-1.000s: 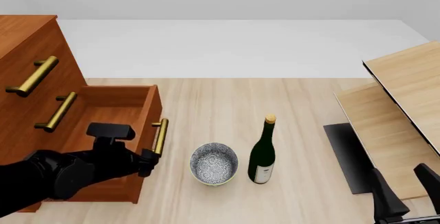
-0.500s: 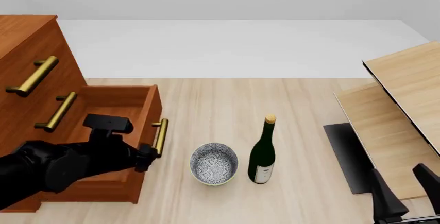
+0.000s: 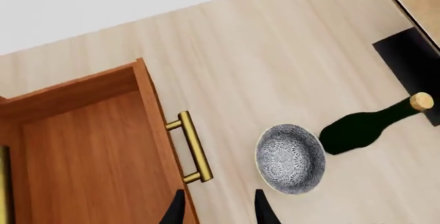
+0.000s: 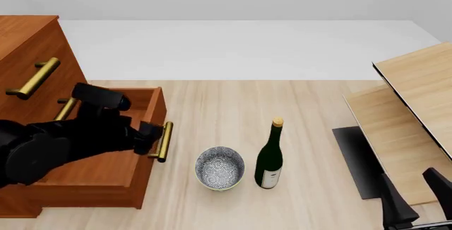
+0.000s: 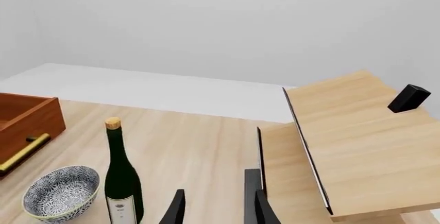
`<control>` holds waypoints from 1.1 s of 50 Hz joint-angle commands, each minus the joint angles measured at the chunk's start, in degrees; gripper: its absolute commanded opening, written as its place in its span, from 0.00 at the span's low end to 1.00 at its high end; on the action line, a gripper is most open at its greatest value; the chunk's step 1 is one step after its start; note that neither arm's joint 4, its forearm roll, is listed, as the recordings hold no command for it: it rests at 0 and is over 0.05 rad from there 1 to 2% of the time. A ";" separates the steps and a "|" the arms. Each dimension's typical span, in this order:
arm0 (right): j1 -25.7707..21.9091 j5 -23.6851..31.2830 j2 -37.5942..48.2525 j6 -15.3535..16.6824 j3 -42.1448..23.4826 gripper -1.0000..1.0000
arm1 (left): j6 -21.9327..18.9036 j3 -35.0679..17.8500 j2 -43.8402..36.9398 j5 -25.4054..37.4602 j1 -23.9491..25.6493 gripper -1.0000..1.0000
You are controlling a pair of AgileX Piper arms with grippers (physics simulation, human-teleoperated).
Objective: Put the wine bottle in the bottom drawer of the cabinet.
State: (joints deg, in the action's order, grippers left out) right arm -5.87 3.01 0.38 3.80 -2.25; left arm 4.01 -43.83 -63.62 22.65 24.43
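The wine bottle (image 4: 269,158) stands upright on the table, right of a patterned bowl (image 4: 219,167). It also shows in the right wrist view (image 5: 122,178) and the left wrist view (image 3: 361,128). The cabinet (image 4: 32,61) stands at the left with its bottom drawer (image 4: 106,174) pulled open and nothing in the part I see. My left gripper (image 4: 152,139) is open and empty, hovering over the drawer's front by the brass handle (image 4: 164,141). In the left wrist view the handle (image 3: 192,147) lies just beyond my fingertips (image 3: 261,211). My right gripper (image 5: 216,211) is open and empty, low at the near right, well away from the bottle.
A pale wooden shelf unit (image 4: 413,113) stands at the right with a dark base (image 4: 356,161); a small black block (image 5: 409,98) sits on its top. The right arm (image 4: 403,209) rests at the bottom right. The two upper drawers (image 4: 32,79) are shut.
My left arm has risen and moved away from me over the open drawer, its gripper clear of the handle. The drawer, bottle, bowl and right arm have not moved.
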 commanded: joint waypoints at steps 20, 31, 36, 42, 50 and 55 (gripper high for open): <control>-0.58 0.29 -0.12 0.16 -0.46 1.00 | 0.69 -5.82 4.55 -4.55 12.29 1.00; -0.74 0.22 -0.01 0.12 -0.51 1.00 | 0.00 -4.33 6.63 -9.93 15.26 1.00; -0.71 0.31 -0.06 0.10 -0.54 1.00 | -0.30 -4.19 7.06 -11.85 16.99 1.00; -0.80 0.16 0.02 0.14 -0.40 1.00 | -1.33 -4.01 6.50 -14.09 18.30 1.00; -0.83 0.24 -0.03 0.07 -0.31 1.00 | -2.18 -3.70 4.82 -18.02 21.03 1.00; -0.80 0.31 -0.03 -0.06 -0.38 1.00 | -3.70 -2.44 4.13 -21.84 22.97 1.00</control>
State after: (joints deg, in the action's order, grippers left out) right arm -6.67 3.26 0.35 3.84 -2.63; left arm 2.02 -47.40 -58.28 6.11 44.29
